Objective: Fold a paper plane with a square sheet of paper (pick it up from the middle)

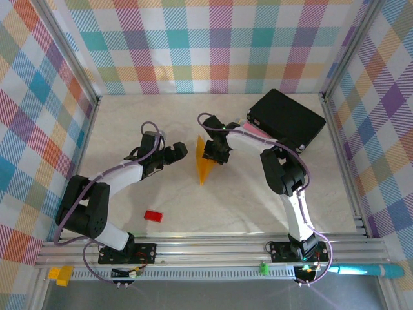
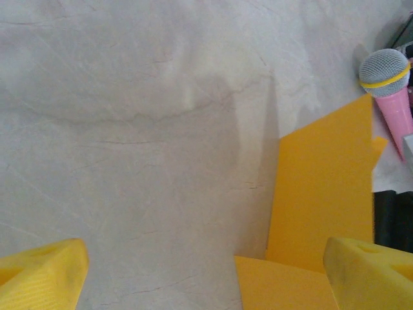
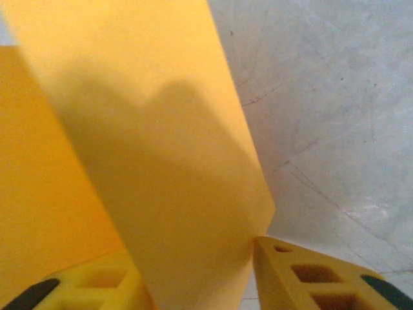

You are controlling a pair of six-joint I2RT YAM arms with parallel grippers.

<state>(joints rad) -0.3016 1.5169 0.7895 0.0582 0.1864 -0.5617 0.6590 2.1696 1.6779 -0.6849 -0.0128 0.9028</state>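
Note:
The square sheet of paper is orange-yellow, creased, and stands on edge in the middle of the table. My right gripper is at its right side. In the right wrist view a raised flap of the paper fills the gap between the yellow fingers, and my right gripper is part open around it. My left gripper sits just left of the paper. In the left wrist view the left gripper is wide open over bare table, with the paper beside its right finger.
A black box lies at the back right, with a pink toy microphone beside it. A small red block rests near the front left. Checked walls with metal posts close in three sides of the table.

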